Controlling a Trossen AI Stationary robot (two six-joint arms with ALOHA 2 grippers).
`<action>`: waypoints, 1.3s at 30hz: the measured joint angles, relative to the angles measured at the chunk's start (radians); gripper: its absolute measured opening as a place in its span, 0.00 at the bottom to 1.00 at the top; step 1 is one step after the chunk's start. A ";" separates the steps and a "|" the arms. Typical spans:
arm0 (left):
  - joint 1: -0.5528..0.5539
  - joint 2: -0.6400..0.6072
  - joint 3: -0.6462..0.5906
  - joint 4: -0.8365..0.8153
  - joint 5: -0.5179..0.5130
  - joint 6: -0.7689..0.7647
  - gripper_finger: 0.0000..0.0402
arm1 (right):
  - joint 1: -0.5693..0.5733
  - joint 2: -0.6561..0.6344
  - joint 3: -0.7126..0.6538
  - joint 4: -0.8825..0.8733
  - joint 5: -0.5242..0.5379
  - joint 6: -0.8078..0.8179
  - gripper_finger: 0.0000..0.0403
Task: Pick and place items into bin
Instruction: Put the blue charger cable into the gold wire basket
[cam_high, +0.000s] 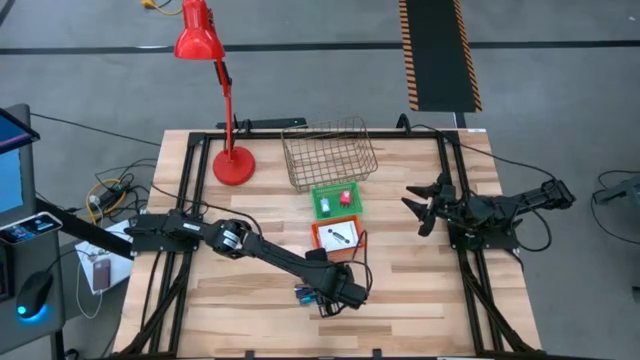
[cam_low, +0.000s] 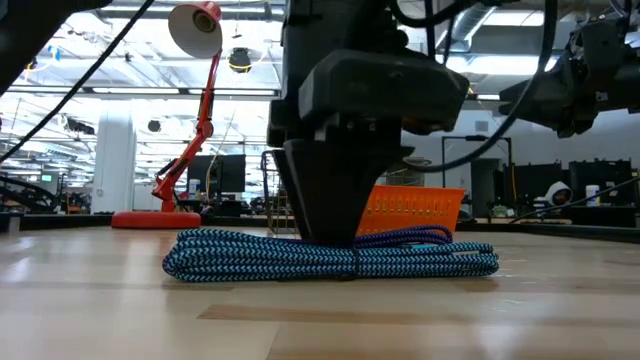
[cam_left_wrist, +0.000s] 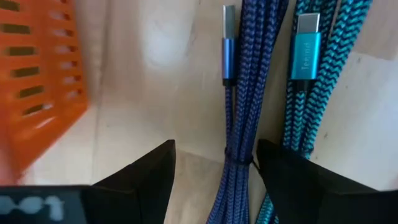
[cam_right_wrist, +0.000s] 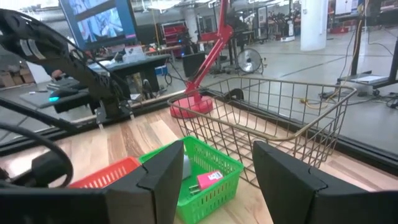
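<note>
Two braided cables (cam_left_wrist: 249, 93), dark blue and teal, lie on the table beside my orange tray (cam_left_wrist: 37, 74). My left gripper (cam_left_wrist: 214, 177) stands wide, straddling the dark blue one, not yet closed. My right gripper (cam_right_wrist: 214, 180) waits wide near the wire bin (cam_high: 328, 150), which looks empty, so I judge everything remains.

We note a red desk lamp (cam_high: 208, 60) at the table's (cam_high: 420, 300) far left corner, black-and-yellow floor strip (cam_high: 437, 52) beyond the far edge.
</note>
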 joint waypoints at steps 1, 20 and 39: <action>0.000 0.003 0.001 0.001 0.004 0.001 0.54 | 0.000 0.000 0.000 0.000 -0.001 0.000 0.46; -0.004 0.006 0.053 0.074 0.198 -0.039 0.06 | 0.000 0.001 0.000 0.000 0.000 0.000 0.46; 0.154 -0.201 0.100 -0.115 -0.012 0.090 0.04 | 0.000 0.001 0.000 0.000 0.000 0.000 0.46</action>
